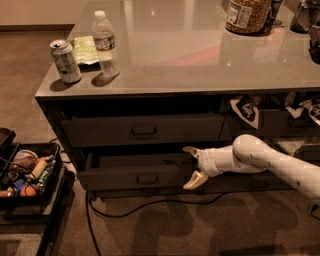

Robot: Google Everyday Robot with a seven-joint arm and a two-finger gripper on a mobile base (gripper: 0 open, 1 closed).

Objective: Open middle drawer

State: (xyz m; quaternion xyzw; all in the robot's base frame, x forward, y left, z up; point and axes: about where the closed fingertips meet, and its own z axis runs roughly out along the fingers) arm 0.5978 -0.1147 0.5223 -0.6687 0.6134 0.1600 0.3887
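Observation:
The middle drawer (120,176) is a wide dark grey drawer with a small metal pull handle (147,178) at its centre. It stands pulled part way out, and the top of its box shows behind the front. My gripper (193,166) is at the right end of that drawer's front, right of the handle. Its fingers are spread open, one above and one below, holding nothing. The white arm (270,162) reaches in from the right.
A shut drawer (144,131) sits above the open one. On the counter (200,55) stand a can (65,61), a water bottle (106,44), a green packet (86,49) and a jar (245,15). A black cart (30,180) of items stands at left. A cable (150,205) lies on the floor.

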